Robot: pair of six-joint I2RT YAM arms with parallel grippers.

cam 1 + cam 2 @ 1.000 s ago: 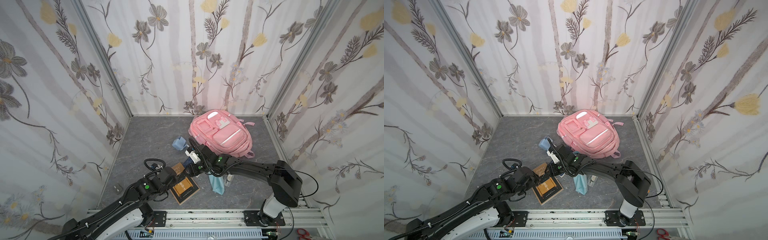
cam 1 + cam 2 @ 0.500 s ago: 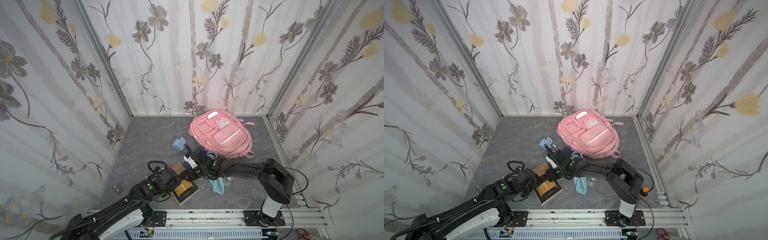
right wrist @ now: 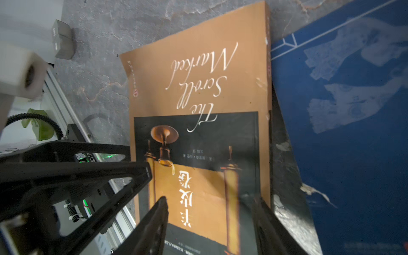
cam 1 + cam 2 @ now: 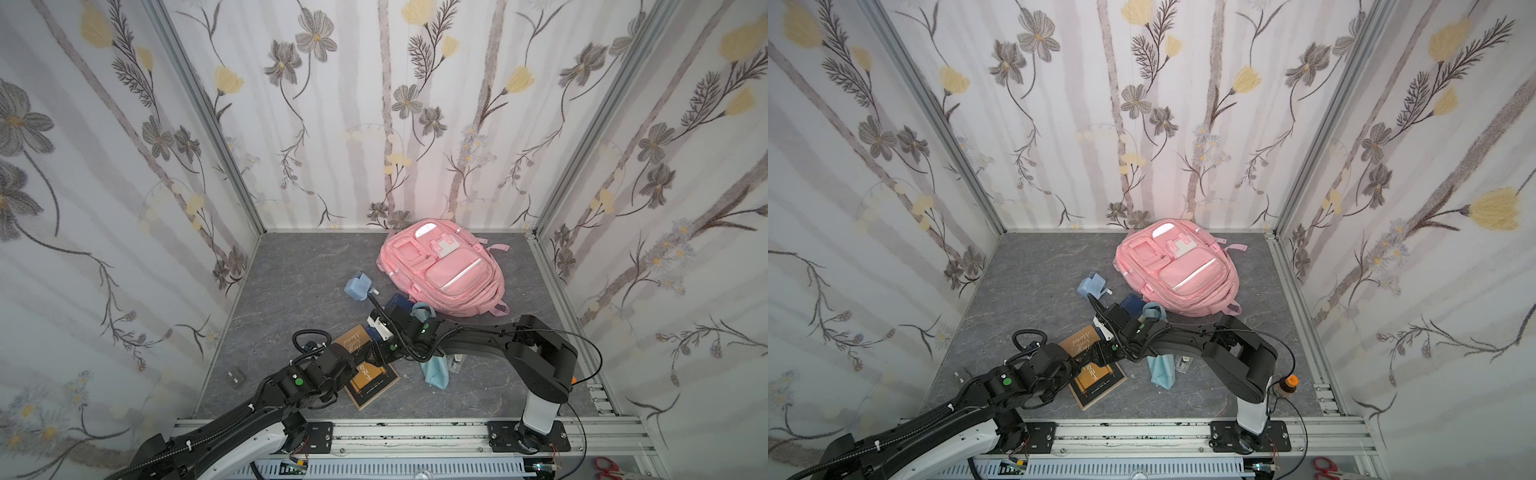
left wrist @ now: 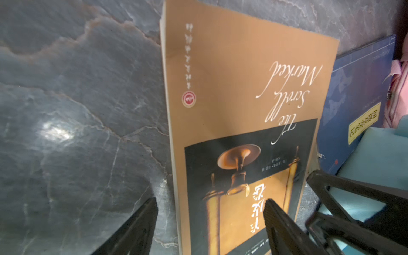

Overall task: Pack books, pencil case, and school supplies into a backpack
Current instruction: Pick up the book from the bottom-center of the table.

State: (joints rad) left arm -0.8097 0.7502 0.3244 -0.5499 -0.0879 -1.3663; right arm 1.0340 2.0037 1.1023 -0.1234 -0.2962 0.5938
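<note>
Book [image 5: 242,88] — brown, on table [image 5: 66,110], left gripper [image 5: 210,201] spread, straddling one long edge, right gripper [image 3: 209,198] spread over cover.

A robot test cell, probably in a lab, is indicated. A grey stone-patterned floor [image 4: 299,266] is enclosed by three flower-papered panels [image 4: 374,124] joined by aluminium corner posts [image 4: 208,120]. Both arm bases [image 4: 525,437] are bolted to an aluminium rail [image 4: 415,434], well in front of the left gripper [image 5: 209,201] and right gripper [image 3: 209,198]. Red scissors [image 4: 1327,471] are noted beyond that rail, far in front of the right gripper. Loose cabling [image 4: 309,331] is seen along both arms.
</note>
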